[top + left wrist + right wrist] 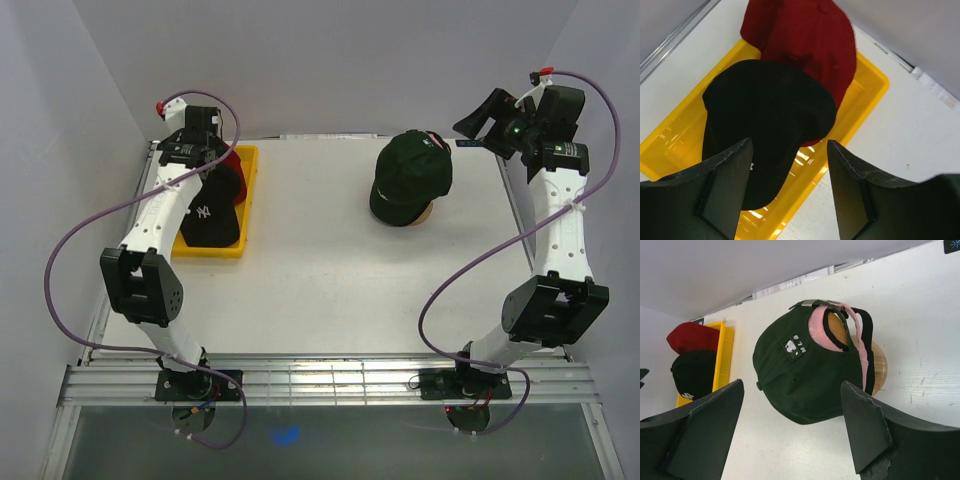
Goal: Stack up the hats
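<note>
Position of left gripper: above the yellow tray, at the far left of the table. Fingers spread wide, nothing between them. Hangs over the black cap and appears clear of it.

Black cap: lies in the near part of the tray, with a white logo visible in the top view. Overlaps the near edge of the dark red cap.

Dark red cap: lies at the far end of the same tray, partly covered by the black cap.

Position of right gripper: at the far right corner of the table, well apart from the wooden stand and aimed toward it. Fingers spread wide, empty.

Dark green cap: sits on the wooden stand, in the far right part of the table. Carries a small white patch on the back, above the rear opening.

Pale pink cap: sits on the same stand, under the dark green cap. Shows only through the rear opening of the green one and along the strap.
</note>
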Controlling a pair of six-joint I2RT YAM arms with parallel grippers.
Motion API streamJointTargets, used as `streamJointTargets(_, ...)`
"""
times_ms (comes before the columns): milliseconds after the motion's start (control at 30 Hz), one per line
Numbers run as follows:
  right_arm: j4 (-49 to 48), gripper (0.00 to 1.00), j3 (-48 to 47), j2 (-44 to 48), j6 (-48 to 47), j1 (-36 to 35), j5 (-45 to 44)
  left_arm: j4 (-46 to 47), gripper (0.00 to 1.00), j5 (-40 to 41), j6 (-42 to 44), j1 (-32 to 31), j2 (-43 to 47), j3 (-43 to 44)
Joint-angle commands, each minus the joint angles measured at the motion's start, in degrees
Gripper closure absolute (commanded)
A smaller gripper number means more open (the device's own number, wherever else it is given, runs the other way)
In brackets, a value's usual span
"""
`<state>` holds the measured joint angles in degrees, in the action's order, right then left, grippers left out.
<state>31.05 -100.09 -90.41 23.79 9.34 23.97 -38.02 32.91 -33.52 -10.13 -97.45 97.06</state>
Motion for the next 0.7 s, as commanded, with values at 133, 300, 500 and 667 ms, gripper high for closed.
streamJointTargets(133,-3.7,0.18,5.7,3.8,-0.2,-0.3,2.1,-3.1,0.30,-5.7,0.1,5.5,-4.6,2.5)
streamJointTargets(300,-3.5,0.19,6.1,3.7,-0.6,-0.5,2.3,-4.9,0.30,-6.6,-0.8,6.8,-8.6,4.9)
streamJointTargets(500,-3.6,0.19,6.9,3.6,-0.9,-0.6,2.1,-5.0,0.31,-6.7,-1.1,7.1,-11.4,4.5)
streamJointTargets(667,-3.6,0.20,7.2,3.7,-1.1,-0.6,2.0,-5.0,0.35,-6.7,-1.7,7.3,-11.9,3.4)
